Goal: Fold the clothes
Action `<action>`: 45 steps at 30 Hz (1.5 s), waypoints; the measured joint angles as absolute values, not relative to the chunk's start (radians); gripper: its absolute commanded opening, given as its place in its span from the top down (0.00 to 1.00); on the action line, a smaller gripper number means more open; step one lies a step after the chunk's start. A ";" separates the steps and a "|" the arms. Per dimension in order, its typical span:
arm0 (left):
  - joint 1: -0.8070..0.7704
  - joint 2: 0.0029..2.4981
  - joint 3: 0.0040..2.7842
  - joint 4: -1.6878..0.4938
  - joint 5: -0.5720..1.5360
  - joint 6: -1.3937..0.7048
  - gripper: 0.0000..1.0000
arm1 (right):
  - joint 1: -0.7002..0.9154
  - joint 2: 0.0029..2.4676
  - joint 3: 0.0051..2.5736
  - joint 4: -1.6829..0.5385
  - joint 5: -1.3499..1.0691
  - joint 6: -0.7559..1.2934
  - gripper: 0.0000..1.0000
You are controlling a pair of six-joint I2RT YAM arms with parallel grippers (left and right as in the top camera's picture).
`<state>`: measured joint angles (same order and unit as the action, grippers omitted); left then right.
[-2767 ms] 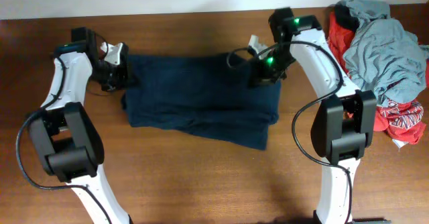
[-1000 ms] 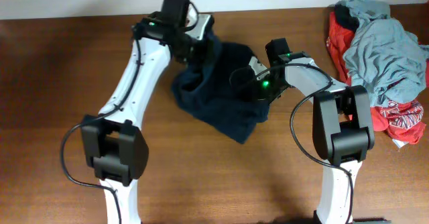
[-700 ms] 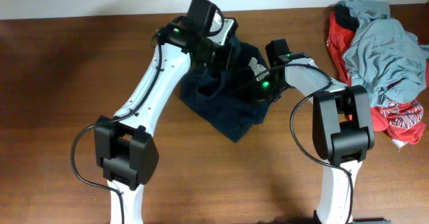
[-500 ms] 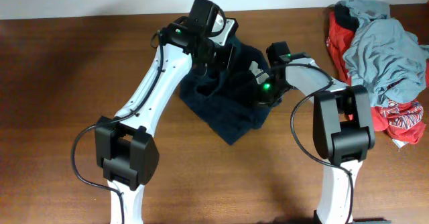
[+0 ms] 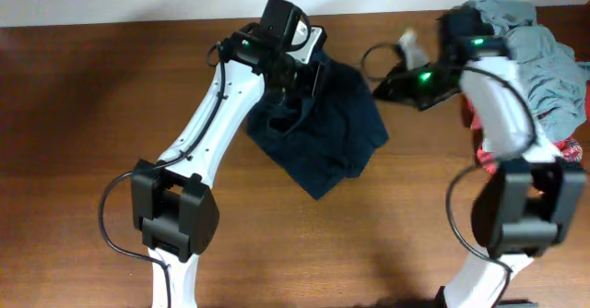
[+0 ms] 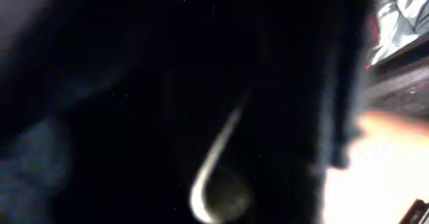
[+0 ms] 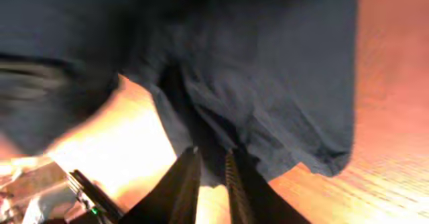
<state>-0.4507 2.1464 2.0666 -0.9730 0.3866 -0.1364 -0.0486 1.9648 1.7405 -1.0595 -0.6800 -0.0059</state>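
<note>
We find the navy garment (image 5: 336, 137) bunched mid-table toward the far edge. Its heap runs from the left gripper (image 5: 297, 73) down to a corner that points at the near side. That gripper is buried in the cloth's far-left top with its fingers pressed together. Dark cloth fills its wrist view, so we judge it is pinching a fold. The right gripper (image 5: 383, 87) hangs just off the garment's right edge, apart from it, its fingers pointing left at the cloth, only narrowly parted and empty. So the left arm has the cloth, and the right, the free one, needs a short reach leftward to the nearest edge. Bare table (image 5: 92, 114) lies open to the left and near side for spreading. The grey-blue garment (image 5: 539, 64) and the red garment (image 5: 553, 165) crowd the right end, well apart.
</note>
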 measured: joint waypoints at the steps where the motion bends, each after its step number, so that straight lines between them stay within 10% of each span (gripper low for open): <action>1: -0.455 2.146 2.067 -0.977 0.384 -0.136 0.99 | -0.064 1.953 1.758 -1.059 -0.688 -0.002 0.79; 5: -0.492 2.146 2.067 -0.984 0.379 -0.136 0.86 | -0.140 1.938 1.823 -1.059 -0.731 0.014 0.78; 9: -0.556 2.146 2.067 -1.002 0.380 -0.127 0.01 | -0.211 1.938 1.850 -1.062 -0.751 0.036 0.76; 26: -0.658 2.146 2.067 -1.037 0.338 -0.089 0.01 | -0.262 1.938 1.869 -1.132 -0.777 0.039 0.75; 37: -0.341 2.105 2.151 -1.050 0.290 -0.136 0.01 | -0.238 1.938 1.820 -1.246 -0.706 0.044 0.85; 45: -0.269 2.085 2.154 -1.094 0.233 -0.140 0.01 | -0.179 1.938 1.638 -1.227 -0.646 0.157 0.43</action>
